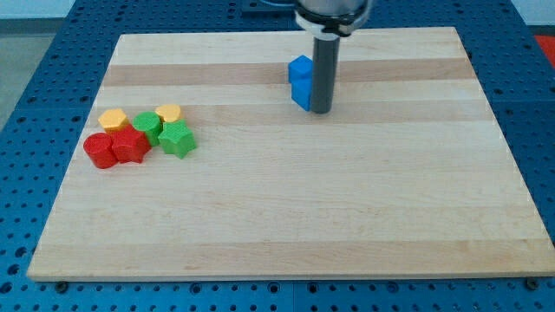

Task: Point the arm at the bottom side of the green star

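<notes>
1. Board (286, 217): pale wooden top, lying flat on a blue perforated table (35, 52), filling most of the view.
2. Rod (323, 74): dark, upright, coming down from the view's top centre. My tip (321, 110) is resting at board level in the upper middle of the board.
3. Pincer: the arm is carrying none; the bare rod is holding nothing.
4. Blue blocks (301, 82): two pieces, one behind the other, standing just beside the rod on the view's left. They are appearing to touch the rod, though actual contact cannot be told.
5. Green star (177, 139): sitting at the view's left, at the right end of a tight cluster, well apart from my tip. Its bottom side is facing open board.
6. Second green block (147, 125): sitting just up and left of the star, shape unclear, touching or nearly touching it.
7. Yellow blocks: one (169, 113) lying at the cluster's top right, just above the star; another (113, 120) lying at the top left.
8. Red blocks: one (100, 150) sitting at the cluster's far left, rounded in outline; another (130, 144) sitting just to its right, between it and the star.
</notes>
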`<state>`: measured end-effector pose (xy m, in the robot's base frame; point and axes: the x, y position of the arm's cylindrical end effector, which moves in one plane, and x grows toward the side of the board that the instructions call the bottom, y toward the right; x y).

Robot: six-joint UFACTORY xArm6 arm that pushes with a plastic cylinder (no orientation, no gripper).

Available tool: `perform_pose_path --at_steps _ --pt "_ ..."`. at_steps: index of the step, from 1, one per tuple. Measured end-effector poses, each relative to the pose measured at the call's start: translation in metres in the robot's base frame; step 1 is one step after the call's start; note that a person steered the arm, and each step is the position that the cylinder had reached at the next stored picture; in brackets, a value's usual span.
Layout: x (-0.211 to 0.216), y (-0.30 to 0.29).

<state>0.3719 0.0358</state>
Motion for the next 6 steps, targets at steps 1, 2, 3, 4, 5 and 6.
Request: perform_pose_path --at_steps 1,2,3,4,5,6 --pt "-0.015 -0.018" --pt "-0.023 -0.028" --pt "-0.024 -0.025" --pt "0.0 -0.001" --pt "0.054 0.02" --pt "0.121 -0.007"
